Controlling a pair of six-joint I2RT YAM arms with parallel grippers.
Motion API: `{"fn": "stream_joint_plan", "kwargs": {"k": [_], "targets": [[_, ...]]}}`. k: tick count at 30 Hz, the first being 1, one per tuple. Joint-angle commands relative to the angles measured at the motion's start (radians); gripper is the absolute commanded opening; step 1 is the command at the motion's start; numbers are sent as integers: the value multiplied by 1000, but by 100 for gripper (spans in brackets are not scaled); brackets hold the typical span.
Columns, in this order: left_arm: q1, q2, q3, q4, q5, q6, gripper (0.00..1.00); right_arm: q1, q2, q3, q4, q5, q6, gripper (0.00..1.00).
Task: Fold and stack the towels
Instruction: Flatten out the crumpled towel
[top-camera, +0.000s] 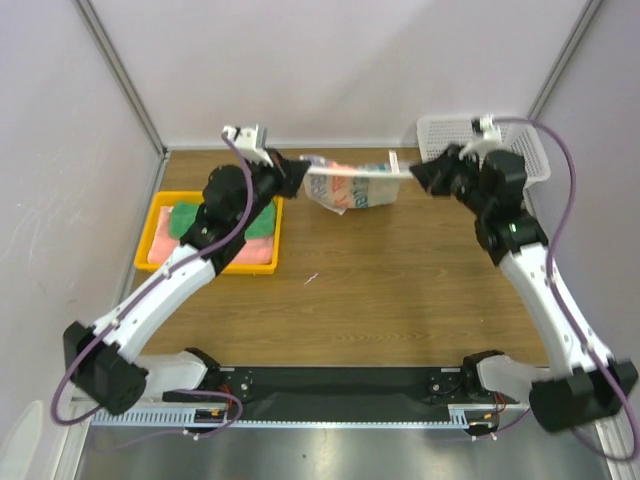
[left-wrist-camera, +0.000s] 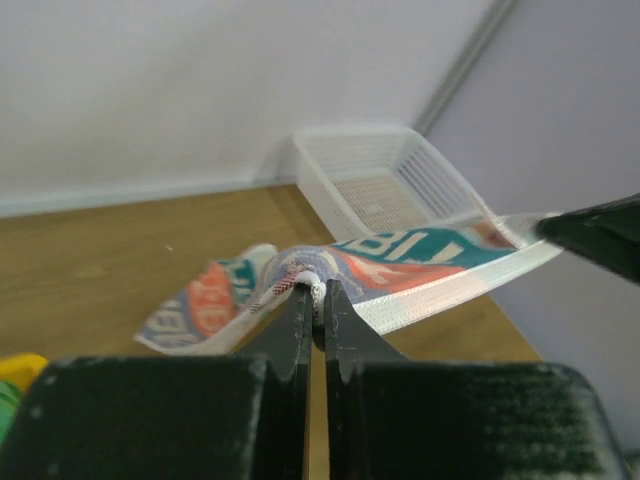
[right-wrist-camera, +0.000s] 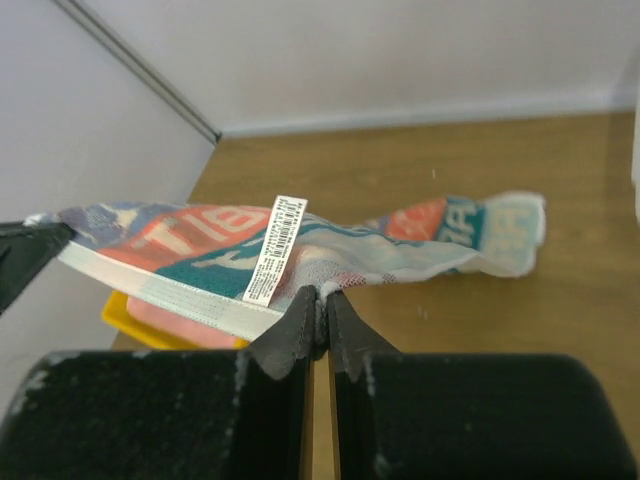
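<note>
Towel (top-camera: 352, 190), patterned, taut between left claw (left-wrist-camera: 315, 292) and right claw (right-wrist-camera: 318, 298), each tight on it

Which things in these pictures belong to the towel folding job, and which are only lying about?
Belong to the job: patterned towel, held stretched between left gripper and right gripper; green towel and pink towel, both in the yellow tray; the yellow tray itself.

Only lying about: white mesh basket.
</note>
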Motion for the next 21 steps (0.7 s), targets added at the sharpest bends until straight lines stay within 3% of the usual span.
{"fn": "stream_joint_plan", "kwargs": {"k": [1,4,8,21], "targets": [[-36,-154,-100,2,-107,0,0,-35,-234,-151,-101,157,-3,0],[-85,-232,-153,-52,-149,-15,0,-35,-380,-221,-207,199,32,0],[-93,-309,-131,-158,-158,-31,0,-35,-458,-185,-307,200,49,0],[-116,-258,233,-385,-107,53,0,-33,-313,191,-368,131,-40,0]]}}
